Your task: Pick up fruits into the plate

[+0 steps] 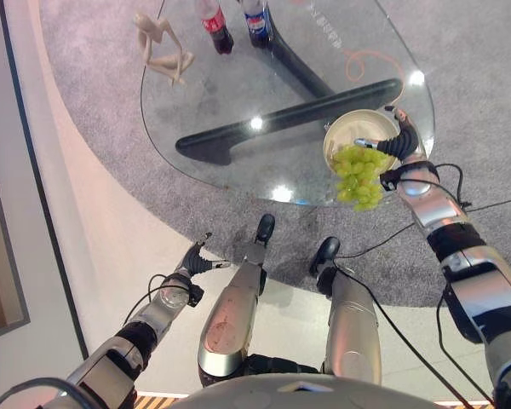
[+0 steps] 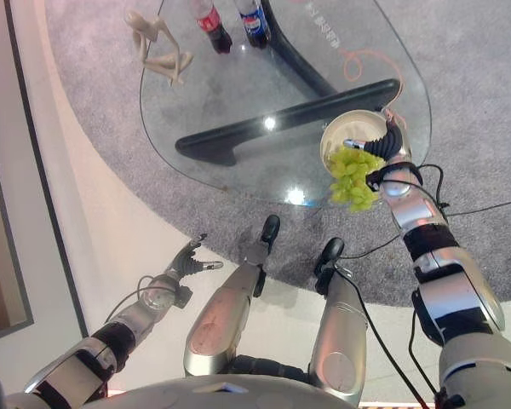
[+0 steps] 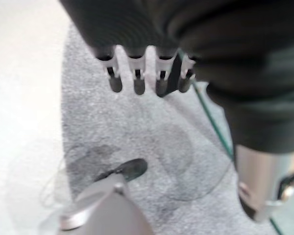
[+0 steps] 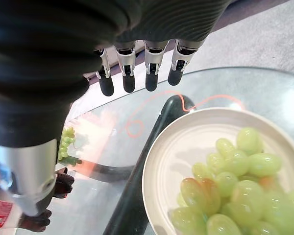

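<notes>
A bunch of green grapes (image 1: 360, 175) lies in the cream plate (image 1: 358, 128) at the near right edge of the glass table (image 1: 221, 94) and spills over the plate's near rim. My right hand (image 1: 400, 141) hovers just right of the plate. Its fingers (image 4: 128, 73) are straight and hold nothing, reaching over the plate (image 4: 176, 142) near its far rim. My left hand (image 1: 198, 258) hangs low at the left, off the table over the floor. Its fingers (image 3: 137, 78) are straight and empty.
A beige figurine (image 1: 162, 47) and two soft-drink bottles, red-labelled (image 1: 215, 25) and blue-labelled (image 1: 255, 21), stand at the table's far side. The dark curved table base (image 1: 281, 123) shows through the glass. Grey carpet (image 1: 102, 102) surrounds the table.
</notes>
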Available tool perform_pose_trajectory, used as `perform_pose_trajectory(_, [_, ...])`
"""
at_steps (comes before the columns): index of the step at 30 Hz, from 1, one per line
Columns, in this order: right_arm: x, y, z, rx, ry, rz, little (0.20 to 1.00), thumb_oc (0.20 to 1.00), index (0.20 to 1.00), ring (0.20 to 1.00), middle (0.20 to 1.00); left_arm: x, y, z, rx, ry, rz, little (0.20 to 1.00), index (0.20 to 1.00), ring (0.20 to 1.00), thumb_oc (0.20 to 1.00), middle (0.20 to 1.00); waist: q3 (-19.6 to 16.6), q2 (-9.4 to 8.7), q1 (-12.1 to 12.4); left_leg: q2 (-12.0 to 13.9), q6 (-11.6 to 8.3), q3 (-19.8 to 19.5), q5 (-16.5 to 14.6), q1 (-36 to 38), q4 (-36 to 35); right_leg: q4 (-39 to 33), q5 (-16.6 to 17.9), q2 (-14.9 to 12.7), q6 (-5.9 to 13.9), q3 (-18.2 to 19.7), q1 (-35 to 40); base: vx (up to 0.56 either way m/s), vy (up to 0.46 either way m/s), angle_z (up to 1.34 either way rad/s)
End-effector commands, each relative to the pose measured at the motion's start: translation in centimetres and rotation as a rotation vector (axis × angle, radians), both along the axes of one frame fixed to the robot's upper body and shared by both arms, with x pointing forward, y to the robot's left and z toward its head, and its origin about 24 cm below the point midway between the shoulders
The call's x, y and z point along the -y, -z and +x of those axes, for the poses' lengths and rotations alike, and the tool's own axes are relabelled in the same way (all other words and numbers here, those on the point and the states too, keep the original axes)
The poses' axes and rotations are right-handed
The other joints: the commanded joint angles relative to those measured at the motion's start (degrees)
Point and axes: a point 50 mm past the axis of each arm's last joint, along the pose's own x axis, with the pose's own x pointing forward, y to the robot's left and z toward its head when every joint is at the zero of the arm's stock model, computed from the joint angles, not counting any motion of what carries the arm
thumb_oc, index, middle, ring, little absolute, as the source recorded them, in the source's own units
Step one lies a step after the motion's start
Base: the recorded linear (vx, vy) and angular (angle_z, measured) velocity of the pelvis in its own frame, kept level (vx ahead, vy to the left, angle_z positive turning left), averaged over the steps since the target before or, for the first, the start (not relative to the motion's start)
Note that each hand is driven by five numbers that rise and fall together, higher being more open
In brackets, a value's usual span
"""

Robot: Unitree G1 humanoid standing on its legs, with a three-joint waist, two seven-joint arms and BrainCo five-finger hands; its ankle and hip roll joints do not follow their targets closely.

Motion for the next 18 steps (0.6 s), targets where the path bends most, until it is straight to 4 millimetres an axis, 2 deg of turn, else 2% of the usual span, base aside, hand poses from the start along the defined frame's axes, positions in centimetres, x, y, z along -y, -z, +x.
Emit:
perform_pose_trajectory(1, [-0.3, -1.7, -0.5, 0.140, -0.027, 0.080, 1.000, 1.000, 1.000, 1.000, 1.000, -0.4, 0.3, -0.3, 0.000, -0.060, -0.049, 1.000, 1.000, 1.000, 1.000, 1.000, -1.64, -2.97, -1.00, -2.26, 2.66, 6.86, -12.84, 3.74, 6.57, -9.78, 6.09, 2.34, 3.51, 4.15, 4.45, 0.07, -0.021, -0.05])
perform_pose_trajectory(2, [-0.4, -0.6, -1.0, 0.128, -0.026, 0.111, 1.000, 1.000, 1.000, 1.000, 1.000, -0.5, 0.7, -0.6, -0.014, -0.070, -0.059, 1.000, 1.000, 1.000, 1.000, 1.000, -2.63, -3.36, -1.40, -1.99, 2.57, 7.09, -12.99, 4.85, 6.18, -10.42, 6.05, 2.45, 3.40, 4.40, 5.75, 0.07, -0.015, -0.06])
perform_pose_trajectory(4, [-0.3, 0.4, -1.5, 0.115, -0.023, 0.134, 1.000, 1.000, 1.000, 1.000, 1.000, -0.6, 1.0, -0.9, -0.032, -0.079, -0.068, 1.000, 1.000, 1.000, 1.000, 1.000, -3.78, -3.69, -1.78, -1.79, 2.52, 7.16, -12.81, 5.76, 5.43, -11.38, 6.27, 2.48, 3.34, 4.54, 6.87, 0.06, -0.015, -0.05])
perform_pose_trajectory(6, [-0.1, 2.5, -2.6, 0.082, -0.004, 0.182, 1.000, 1.000, 1.000, 1.000, 1.000, -1.1, 1.6, -1.7, -0.070, -0.093, -0.076, 1.000, 1.000, 1.000, 1.000, 1.000, -5.68, -4.23, -2.37, -1.32, 2.42, 7.54, -13.01, 7.99, 4.33, -12.62, 6.19, 2.46, 3.36, 4.88, 9.34, 0.08, -0.025, -0.06])
perform_pose_trajectory(10, [0.5, 5.2, -4.4, 0.025, 0.024, 0.239, 1.000, 1.000, 1.000, 1.000, 1.000, -1.5, 2.8, -3.1, -0.143, -0.122, -0.086, 1.000, 1.000, 1.000, 1.000, 1.000, -8.10, -4.86, -3.12, -1.11, 2.47, 7.89, -13.24, 10.51, 2.90, -14.19, 6.17, 2.65, 3.52, 5.46, 12.10, 0.09, -0.020, -0.06])
perform_pose_trajectory(11, [0.9, 7.4, -6.0, -0.033, 0.044, 0.275, 1.000, 1.000, 1.000, 1.000, 1.000, -1.7, 3.8, -4.5, -0.205, -0.149, -0.114, 1.000, 1.000, 1.000, 1.000, 1.000, -10.15, -5.25, -3.75, -0.95, 2.48, 8.36, -13.38, 12.62, 1.49, -15.51, 6.09, 2.93, 3.64, 6.06, 14.26, 0.14, -0.019, -0.02])
perform_pose_trajectory(15, [1.1, 11.5, -8.8, -0.160, 0.077, 0.370, 1.000, 1.000, 1.000, 1.000, 1.000, -2.0, 5.3, -6.9, -0.304, -0.207, -0.192, 1.000, 1.000, 1.000, 1.000, 1.000, -13.44, -5.80, -4.96, -0.56, 2.58, 9.15, -13.58, 15.78, -0.28, -16.93, 5.95, 3.25, 3.75, 7.15, 17.33, 0.12, -0.017, -0.06])
perform_pose_trajectory(16, [0.9, 13.2, -10.0, -0.217, 0.082, 0.414, 1.000, 1.000, 1.000, 1.000, 1.000, -2.2, 5.9, -8.0, -0.343, -0.214, -0.182, 1.000, 1.000, 1.000, 1.000, 1.000, -14.75, -5.97, -5.38, -0.42, 2.67, 9.48, -13.66, 16.95, -0.88, -17.41, 5.89, 3.40, 3.75, 7.52, 18.45, 0.11, -0.019, -0.10])
perform_pose_trajectory(17, [0.9, 13.6, -10.3, -0.232, 0.086, 0.432, 1.000, 1.000, 1.000, 1.000, 1.000, -2.2, 6.0, -8.2, -0.351, -0.217, -0.185, 1.000, 1.000, 1.000, 1.000, 1.000, -14.99, -6.01, -5.47, -0.39, 2.69, 9.55, -13.66, 17.18, -1.01, -17.51, 5.89, 3.44, 3.75, 7.62, 18.66, 0.16, -0.025, -0.11])
perform_pose_trajectory(18, [0.6, 16.0, -12.0, -0.321, 0.101, 0.502, 1.000, 1.000, 1.000, 1.000, 1.000, -2.5, 6.6, -9.4, -0.404, -0.241, -0.192, 1.000, 1.000, 1.000, 1.000, 1.000, -16.79, -6.17, -5.92, -0.30, 2.82, 9.98, -13.90, 18.77, -1.79, -18.08, 5.77, 3.73, 3.74, 8.17, 19.99, 0.14, -0.019, -0.14])
